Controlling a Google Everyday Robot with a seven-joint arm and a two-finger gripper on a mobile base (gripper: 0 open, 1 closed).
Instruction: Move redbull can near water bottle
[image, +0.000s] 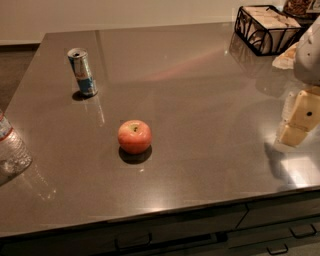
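The redbull can (82, 71) stands upright at the back left of the brown countertop (200, 100); it is slim, silver and blue with a red mark. The water bottle (11, 148), clear ribbed plastic with a white-and-red label band, is at the left edge and partly cut off by the frame. The can is well behind and to the right of the bottle. My gripper (299, 120), cream-coloured, hangs over the right side of the counter, far from both and holding nothing that I can see.
A red-yellow apple (134, 136) sits in the middle of the counter, between the can and the front edge. A black wire basket (266, 28) with pale packets stands at the back right. Drawers (280, 235) run below the counter's front edge.
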